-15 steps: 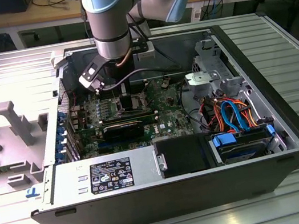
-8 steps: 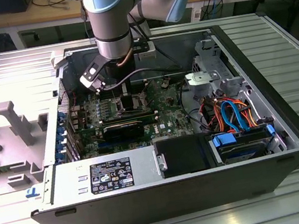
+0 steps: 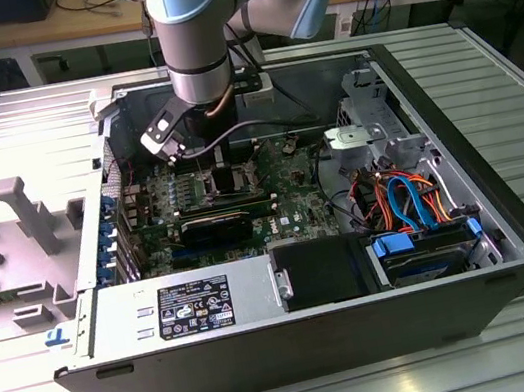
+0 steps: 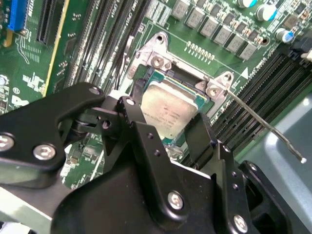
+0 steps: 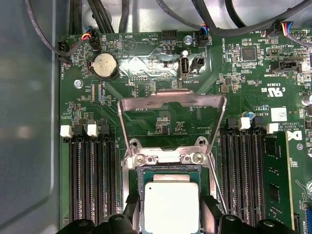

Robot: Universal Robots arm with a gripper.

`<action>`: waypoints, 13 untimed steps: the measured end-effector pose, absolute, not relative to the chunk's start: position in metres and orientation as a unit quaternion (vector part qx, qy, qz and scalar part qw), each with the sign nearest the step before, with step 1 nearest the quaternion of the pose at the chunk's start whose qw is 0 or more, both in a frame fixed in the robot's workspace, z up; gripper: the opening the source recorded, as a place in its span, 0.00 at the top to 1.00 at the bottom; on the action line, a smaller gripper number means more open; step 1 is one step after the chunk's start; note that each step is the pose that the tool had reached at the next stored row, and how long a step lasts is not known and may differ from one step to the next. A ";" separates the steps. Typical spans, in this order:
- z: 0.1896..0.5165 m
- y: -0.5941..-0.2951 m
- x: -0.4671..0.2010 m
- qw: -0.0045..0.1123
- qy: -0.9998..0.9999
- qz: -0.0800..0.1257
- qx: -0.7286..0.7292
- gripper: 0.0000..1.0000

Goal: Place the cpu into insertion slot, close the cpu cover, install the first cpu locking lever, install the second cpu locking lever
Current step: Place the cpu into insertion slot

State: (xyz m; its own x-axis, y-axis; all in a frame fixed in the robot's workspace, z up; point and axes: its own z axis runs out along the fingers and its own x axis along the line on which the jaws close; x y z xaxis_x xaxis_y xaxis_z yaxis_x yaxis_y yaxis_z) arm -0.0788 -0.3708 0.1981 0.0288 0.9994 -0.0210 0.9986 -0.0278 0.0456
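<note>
In both wrist views the cpu (image 5: 171,207) (image 4: 168,109), a square chip with a silver-grey top, lies level in the insertion slot (image 5: 165,159) (image 4: 157,59) on the green board. My gripper (image 5: 171,218) (image 4: 163,118) straddles it, and its black fingers (image 5: 133,215) (image 4: 130,113) stand open just clear of two opposite edges of the chip. The cpu cover (image 5: 173,100), a silver frame with a big window, stands swung up behind the socket. One thin wire locking lever (image 4: 263,127) (image 5: 218,190) sticks out free beside the socket. In the exterior view the gripper (image 3: 226,184) reaches down into the open computer case.
Long black memory slots (image 5: 92,180) (image 5: 243,175) flank the socket on both sides. A coin cell (image 5: 105,65) and cables (image 5: 48,39) lie beyond the cover. The case holds a power supply (image 3: 195,307), a drive bay (image 3: 425,254) and coloured wires (image 3: 404,196).
</note>
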 end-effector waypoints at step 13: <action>0.202 -0.370 -0.079 0.024 0.697 0.008 0.717 0.38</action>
